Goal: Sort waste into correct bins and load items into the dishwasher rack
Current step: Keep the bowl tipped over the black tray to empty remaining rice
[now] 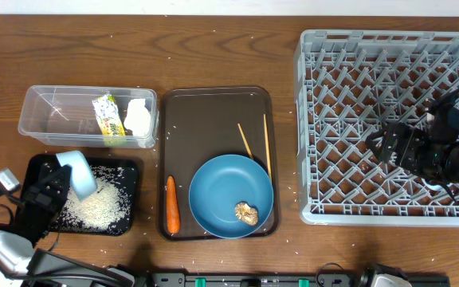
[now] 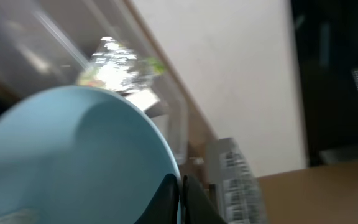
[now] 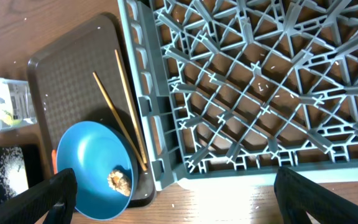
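Note:
My left gripper (image 1: 59,179) is shut on the rim of the light-blue cup (image 1: 78,173), held tipped over the black tray (image 1: 131,169) of loose rice (image 1: 98,206). The cup fills the lower left of the left wrist view (image 2: 73,162). The clear tub (image 1: 38,112) holds the snack wrapper (image 1: 108,118) and tissue (image 1: 138,115). The blue plate (image 1: 217,187) carries the tan scrap (image 1: 246,214); the chopsticks (image 1: 266,143) and carrot (image 1: 172,205) lie beside it. My right gripper (image 1: 382,146) is open and empty above the grey rack (image 1: 357,96). The white bowl and pink cup are not seen.
The brown serving tray (image 1: 205,108) sits mid-table between the bins and the rack. Rice grains are scattered over the black tray. The right wrist view shows the rack's near corner (image 3: 160,168) beside the plate (image 3: 92,155) and chopsticks (image 3: 120,112).

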